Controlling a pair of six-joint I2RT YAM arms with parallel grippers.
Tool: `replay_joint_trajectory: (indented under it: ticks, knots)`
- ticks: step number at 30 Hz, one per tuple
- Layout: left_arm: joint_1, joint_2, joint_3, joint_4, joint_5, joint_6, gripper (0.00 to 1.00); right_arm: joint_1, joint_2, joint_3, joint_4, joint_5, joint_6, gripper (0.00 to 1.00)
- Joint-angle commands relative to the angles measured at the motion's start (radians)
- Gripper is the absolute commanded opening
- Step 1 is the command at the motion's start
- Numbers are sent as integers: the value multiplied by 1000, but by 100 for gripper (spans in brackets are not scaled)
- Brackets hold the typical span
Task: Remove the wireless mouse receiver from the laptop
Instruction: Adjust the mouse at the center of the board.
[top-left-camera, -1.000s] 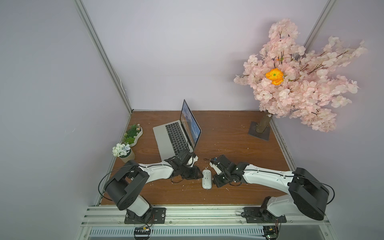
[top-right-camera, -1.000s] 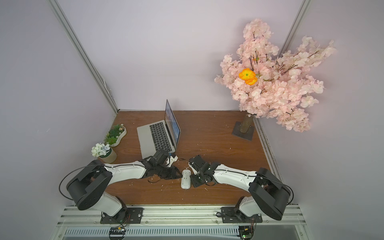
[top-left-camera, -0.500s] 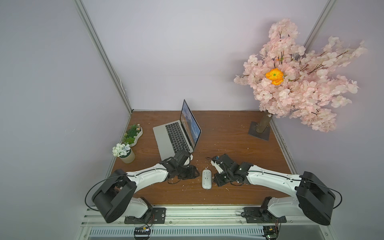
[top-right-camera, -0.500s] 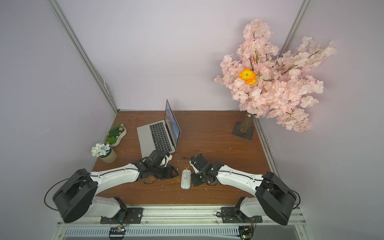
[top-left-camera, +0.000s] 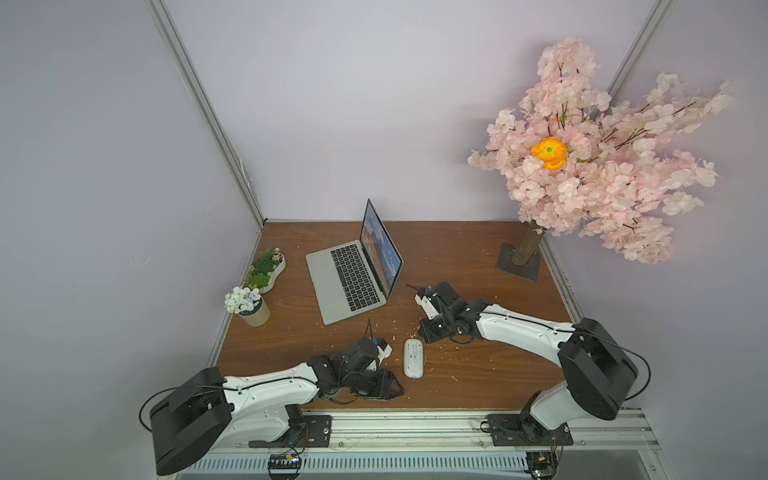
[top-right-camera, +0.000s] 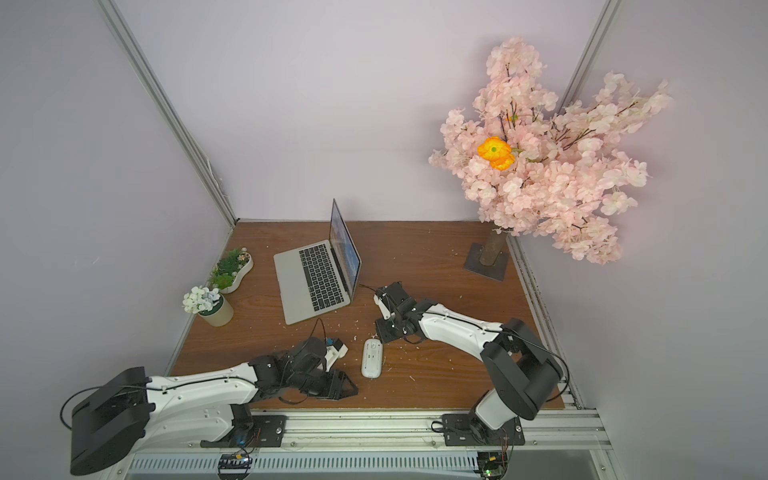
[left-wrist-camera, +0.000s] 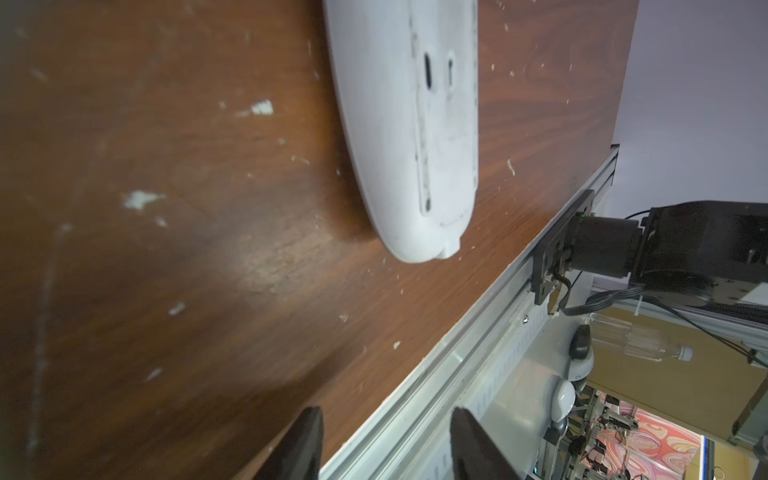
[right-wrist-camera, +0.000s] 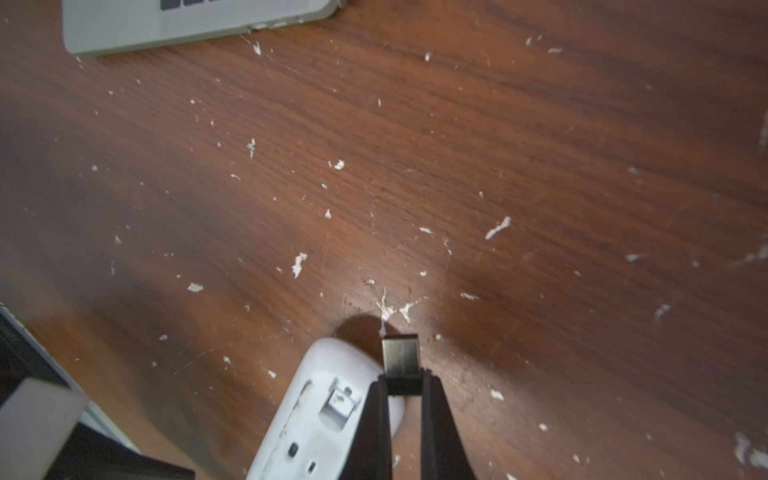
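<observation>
The silver-grey laptop (top-left-camera: 332, 282) (top-right-camera: 295, 278) stands open at the back left of the wooden table; its front corner shows in the right wrist view (right-wrist-camera: 187, 29). My right gripper (right-wrist-camera: 402, 380) (top-left-camera: 420, 333) is shut on the wireless mouse receiver (right-wrist-camera: 400, 357), a tiny dark stub with a metal plug. It hangs clear of the laptop, just above the upturned white mouse (right-wrist-camera: 324, 415) (top-left-camera: 414, 357) (top-right-camera: 372, 357). My left gripper (left-wrist-camera: 384, 415) (top-left-camera: 399, 390) is open and empty, low over the table's front edge beside the mouse (left-wrist-camera: 399, 124).
A white flower pot (top-left-camera: 249, 307) and a succulent planter (top-left-camera: 266, 270) sit at the left edge. A pink blossom tree (top-left-camera: 590, 166) on a dark base (top-left-camera: 519, 262) stands at the back right. An aluminium rail (left-wrist-camera: 478, 332) runs along the front. White flecks litter the wood.
My left arm has drawn back from the laptop's near corner towards the table's front edge, and its jaws have opened wider. The right gripper stays by the mouse, still shut on the receiver.
</observation>
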Motion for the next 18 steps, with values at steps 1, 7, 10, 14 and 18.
replay_joint_trajectory:
  ticks: [1,7,10,14,18]
  knots:
    - [-30,54,8,124,26,-14,53,1,41,32,25,-26,-52,0]
    - [-49,170,48,185,57,8,52,1,75,33,35,-36,-65,0]
    - [-48,207,69,155,34,24,51,2,70,11,33,-38,-68,0]
    - [-47,239,104,74,-17,48,47,1,36,-29,43,-41,-58,0]
    - [-20,228,103,38,-72,46,45,6,-2,-87,63,-74,-38,0]
